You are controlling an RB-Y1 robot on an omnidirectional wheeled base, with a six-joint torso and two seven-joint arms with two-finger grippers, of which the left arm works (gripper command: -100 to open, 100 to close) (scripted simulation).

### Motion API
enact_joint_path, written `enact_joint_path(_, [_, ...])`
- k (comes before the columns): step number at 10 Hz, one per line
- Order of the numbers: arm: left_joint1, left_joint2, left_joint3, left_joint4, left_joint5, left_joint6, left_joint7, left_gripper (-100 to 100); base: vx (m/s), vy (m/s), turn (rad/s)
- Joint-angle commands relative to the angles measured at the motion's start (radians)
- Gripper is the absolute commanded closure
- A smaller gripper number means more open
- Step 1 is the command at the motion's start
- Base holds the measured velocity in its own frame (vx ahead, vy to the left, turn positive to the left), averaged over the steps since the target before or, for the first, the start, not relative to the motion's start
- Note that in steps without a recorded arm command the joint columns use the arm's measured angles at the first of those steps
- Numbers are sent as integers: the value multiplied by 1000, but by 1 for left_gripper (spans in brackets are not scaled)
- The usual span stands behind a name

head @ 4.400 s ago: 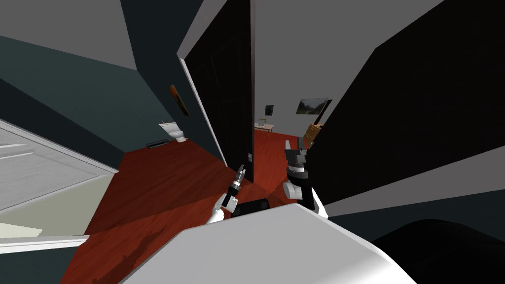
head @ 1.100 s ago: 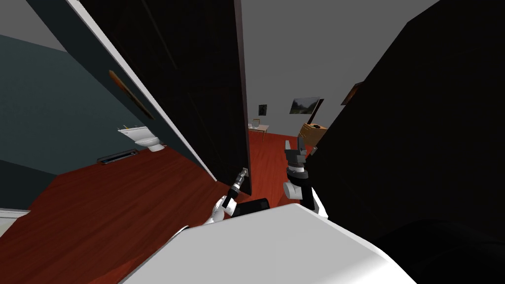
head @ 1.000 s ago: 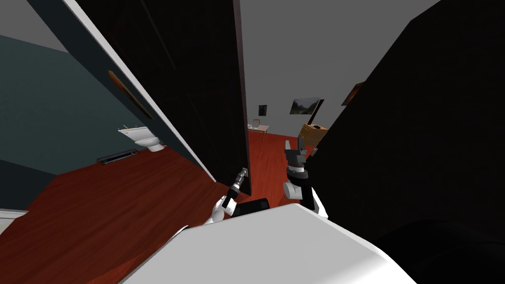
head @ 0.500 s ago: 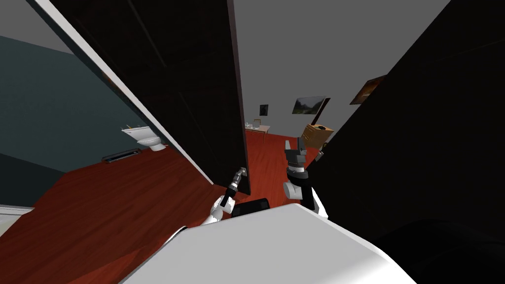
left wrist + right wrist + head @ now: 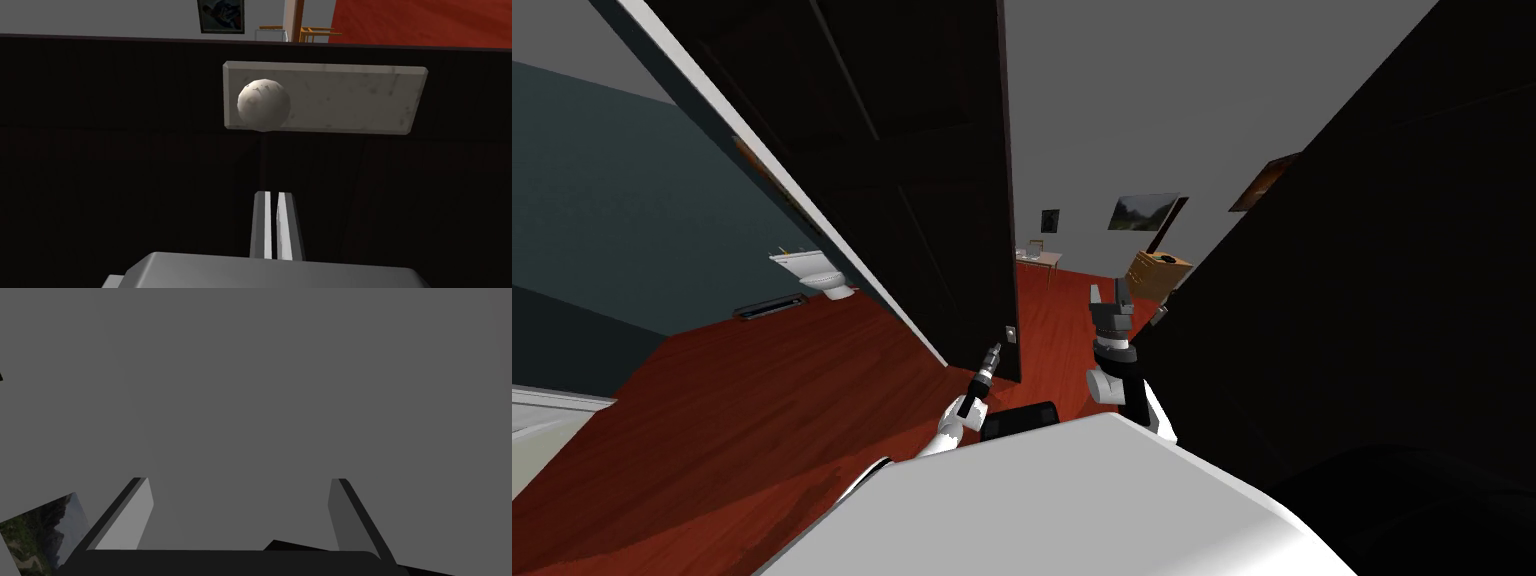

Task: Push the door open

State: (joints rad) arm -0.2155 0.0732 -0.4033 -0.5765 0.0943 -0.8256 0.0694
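Observation:
The door (image 5: 912, 190) is very dark, almost black, and stands ajar with its free edge just ahead of me. A pale round knob (image 5: 263, 104) sits on a light grey plate (image 5: 340, 100) near that edge; the knob (image 5: 1010, 333) is small in the head view. My left gripper (image 5: 274, 196) is shut with nothing between its fingers. It points at the door face a short way off the knob, not touching it. From the head, the left gripper (image 5: 993, 352) shows just beside the door's edge. My right gripper (image 5: 1110, 293) is raised in the doorway gap, open and empty; the right gripper (image 5: 240, 483) faces a grey wall.
Red wooden floor (image 5: 762, 400) runs through the gap between the door's edge and a dark wall (image 5: 1362, 300) on the right. Beyond are a small table (image 5: 1039, 257), a wooden chest (image 5: 1157, 268) and wall pictures. A toilet (image 5: 812, 275) and a floor vent (image 5: 767, 307) stand at the left.
My left gripper's fingers have closed together and drawn back off the knob. The head view has shifted a little, so the door's edge sits further right in the picture. The right arm is unchanged.

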Motion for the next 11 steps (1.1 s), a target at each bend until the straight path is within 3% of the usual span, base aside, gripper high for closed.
enact_joint_path(1, [3, -1, -3, -7, -1, 5, 2, -100, -209, 35, 34])
enact_joint_path(5, [-1, -13, -6, -7, -2, 9, 5, -100, -202, 44, 26])
enact_joint_path(11, [3, -9, 6, 2, 3, -9, -6, -100, 160, -72, -23])
